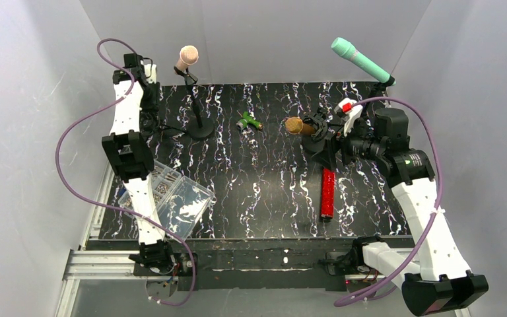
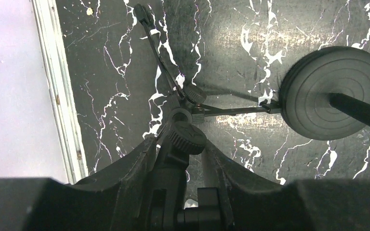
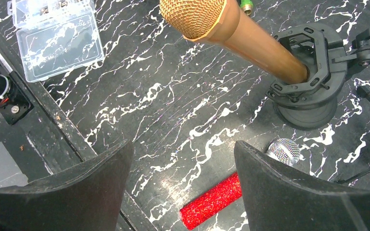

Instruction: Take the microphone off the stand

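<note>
A gold microphone (image 1: 296, 125) (image 3: 231, 33) sits tilted in a black shock-mount stand (image 1: 319, 125) (image 3: 308, 77). My right gripper (image 1: 328, 146) (image 3: 182, 149) is open and empty. It hovers just in front of that stand, above a red glitter microphone (image 1: 328, 191) (image 3: 212, 199) lying on the table. A pink microphone (image 1: 187, 57) stands on a round-base stand (image 1: 200, 129) (image 2: 337, 91). A teal microphone (image 1: 360, 59) sits on a stand at the back right. My left gripper (image 1: 146, 122) (image 2: 179, 144) is shut on the column of a small black tripod stand (image 2: 187, 137) at the back left.
A clear plastic box (image 1: 178, 198) (image 3: 53, 36) lies at the front left. A small green object (image 1: 249, 122) lies mid-back. White walls enclose the black marbled table (image 1: 257, 191). Purple cables loop off both arms.
</note>
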You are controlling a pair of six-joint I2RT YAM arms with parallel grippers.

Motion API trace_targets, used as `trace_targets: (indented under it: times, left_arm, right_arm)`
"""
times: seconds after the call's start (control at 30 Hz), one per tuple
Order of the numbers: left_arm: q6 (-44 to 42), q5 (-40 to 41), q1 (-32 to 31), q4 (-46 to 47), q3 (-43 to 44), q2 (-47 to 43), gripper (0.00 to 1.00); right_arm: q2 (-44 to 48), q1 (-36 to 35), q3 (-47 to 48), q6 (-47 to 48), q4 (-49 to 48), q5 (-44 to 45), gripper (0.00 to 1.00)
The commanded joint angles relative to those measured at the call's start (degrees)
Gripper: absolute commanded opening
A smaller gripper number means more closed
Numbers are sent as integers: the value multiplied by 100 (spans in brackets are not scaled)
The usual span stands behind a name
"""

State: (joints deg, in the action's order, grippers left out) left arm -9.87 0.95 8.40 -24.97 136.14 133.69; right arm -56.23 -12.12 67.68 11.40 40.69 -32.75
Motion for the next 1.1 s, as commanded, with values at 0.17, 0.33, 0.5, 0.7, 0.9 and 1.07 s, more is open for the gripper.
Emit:
trace_targets:
  times: [0.17, 0.33, 0.5, 0.7, 0.9, 1.07]
  left_arm:
    - [-106, -45, -33, -714, -12, -104, 29]
    - [-138, -88, -45, -619, 167, -303, 72]
    - [-132, -93, -39, -372, 326, -613, 98]
    - [-229, -276, -39, -305, 533, -978, 98]
    - [-510, -835, -40, -223, 164, -1772, 98]
    - [-947, -2149, -32, -140, -584, -2672, 98]
  right_arm:
    - [-55, -1, 35, 55, -175, -29, 85]
    - [-5, -2, 35, 53, -166, -16, 85]
    - [61, -1, 27, 57, -147, 22, 85]
    - [95, -1, 57, 65, -136, 24, 85]
    - [81, -10, 280, 109, -30, -1, 85]
    - [14, -18, 510, 131, 27, -40, 85]
